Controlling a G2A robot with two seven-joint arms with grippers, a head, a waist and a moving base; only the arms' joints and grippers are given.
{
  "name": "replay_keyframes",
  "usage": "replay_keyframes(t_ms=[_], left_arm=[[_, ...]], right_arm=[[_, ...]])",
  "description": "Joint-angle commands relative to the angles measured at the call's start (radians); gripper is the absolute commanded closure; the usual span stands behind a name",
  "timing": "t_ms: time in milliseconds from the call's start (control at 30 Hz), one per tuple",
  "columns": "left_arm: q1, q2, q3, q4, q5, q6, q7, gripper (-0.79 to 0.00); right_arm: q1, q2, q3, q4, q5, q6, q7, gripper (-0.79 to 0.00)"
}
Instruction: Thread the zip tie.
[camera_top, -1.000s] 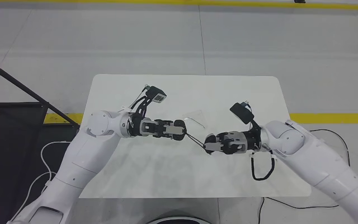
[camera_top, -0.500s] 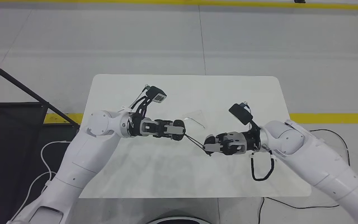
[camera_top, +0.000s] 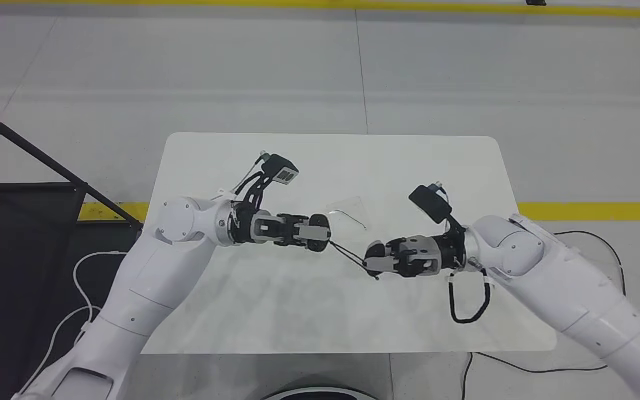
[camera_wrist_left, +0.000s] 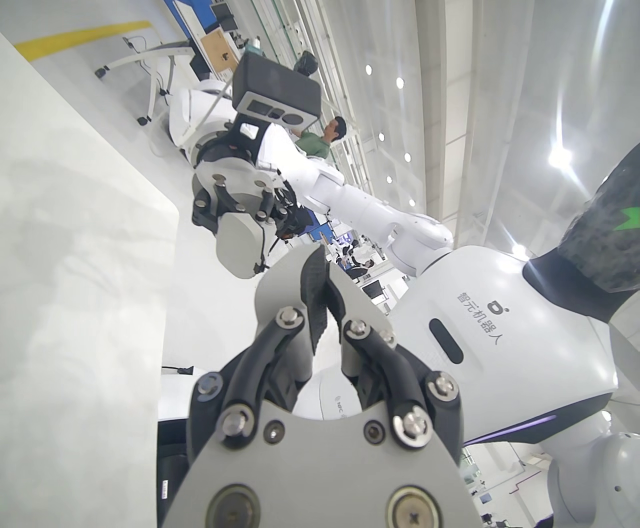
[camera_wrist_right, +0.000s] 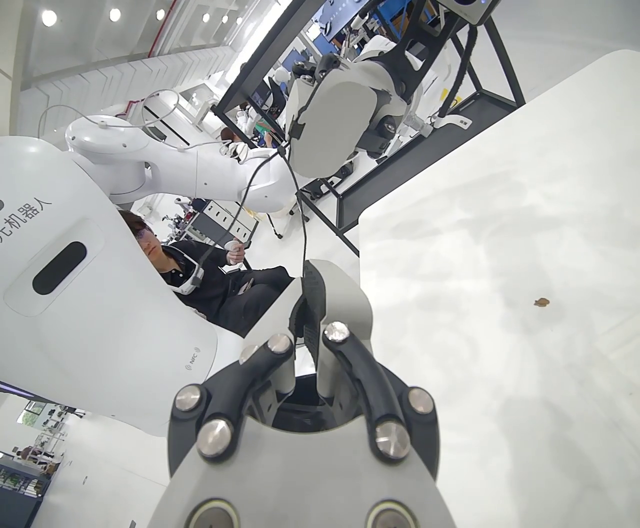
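- Pinched tight, the left gripper (camera_top: 324, 236) sits just left of the frame's middle in the top view. Its two dark-padded fingers (camera_wrist_left: 312, 295) press together on one end of a thin black plastic zip tie (camera_top: 350, 254).
- Just right of the middle and a little lower, the right gripper (camera_top: 371, 263) is also clamped, on the other end of the same strap. In its own wrist view the strap runs out from between the closed pads (camera_wrist_right: 311, 305).
- The two grippers point at each other tip to tip, near but apart.
- The black plastic zip tie spans the short gap between them, slanting from upper left to lower right in the top view.
- Under both arms is a white rectangular table with rounded corners (camera_top: 430, 170), which takes up the centre of the top view.
- A thin pale bent strap (camera_top: 350, 212) lies on the tabletop just above the gap between the grippers, touching neither.
- A small brown speck (camera_wrist_right: 541, 302) lies on the tabletop in the right wrist view.
- A yellow floor line (camera_top: 580, 210) runs off the right edge of the top view, and a black metal frame (camera_top: 40, 158) stands at the left edge.
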Motion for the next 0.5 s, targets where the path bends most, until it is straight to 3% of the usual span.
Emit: replay_keyframes(t_ms=[0,467], left_arm=[[-0.001,0.0,0.001,0.0,0.004,-0.002,0.002,0.0],[0.001,0.0,-0.006,0.017,0.012,-0.03,0.03,0.0]], right_arm=[[0.0,0.0,0.0,0.0,0.002,0.0,0.0,0.0],[-0.035,0.023,0.051,-0.038,0.007,0.0,0.0,0.0]])
